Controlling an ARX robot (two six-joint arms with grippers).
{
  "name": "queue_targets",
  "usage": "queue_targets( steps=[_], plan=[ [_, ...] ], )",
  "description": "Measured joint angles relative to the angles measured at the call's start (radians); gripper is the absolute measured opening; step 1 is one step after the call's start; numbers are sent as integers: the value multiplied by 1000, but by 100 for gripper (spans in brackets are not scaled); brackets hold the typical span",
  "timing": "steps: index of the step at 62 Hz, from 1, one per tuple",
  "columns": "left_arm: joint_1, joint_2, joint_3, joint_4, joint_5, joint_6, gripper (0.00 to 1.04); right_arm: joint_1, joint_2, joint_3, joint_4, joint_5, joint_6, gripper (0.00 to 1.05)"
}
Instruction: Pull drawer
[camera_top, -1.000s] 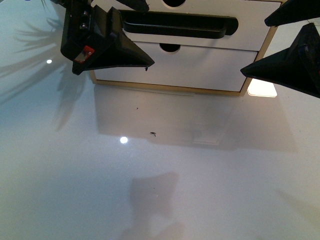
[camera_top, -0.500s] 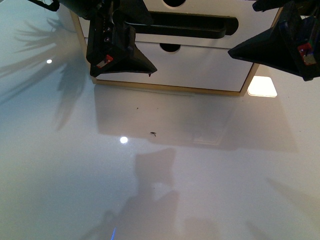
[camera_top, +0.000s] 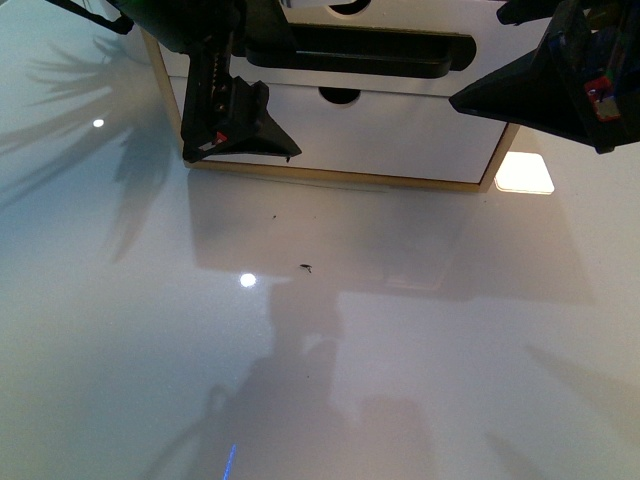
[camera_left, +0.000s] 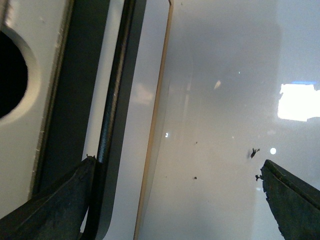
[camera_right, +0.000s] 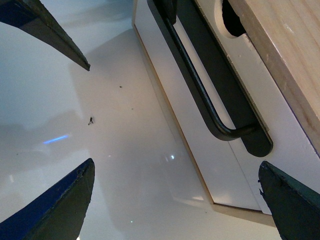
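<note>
The drawer is sitting at the far centre of the table. It is occupying the upper slot of a small wood-edged cabinet, directly above a plain front. Its black handle is running left to right across the white face.

At the handle's left end, the left gripper is working with its jaws spread wide. The far finger is lying over the drawer face with its tip right beside the bar. The near finger is hanging over bare table on the robot's side of the cabinet. The bar is passing just inside the far finger. Contact looks likely, though the wrist view is too tight to confirm it.

By the handle's right end, the right gripper is hovering off the cabinet's right side. Its jaws are gaping as well and holding nothing.

On the table near the cabinet, a dark speck is lying beside a small round glint. A bright patch is glowing just right of the cabinet's near right corner. Arm shadows are falling across the glossy near surface.
</note>
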Motion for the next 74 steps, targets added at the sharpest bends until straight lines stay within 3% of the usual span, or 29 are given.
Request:
queue_targets(
  steps=[54,74],
  plan=[
    [18,19,13,-6,44,1,97,46,247,190,-37,-16,-98,96],
    [15,22,13,-5,42,3,97,66,292,246,-119,-13,-156,96]
  ],
)
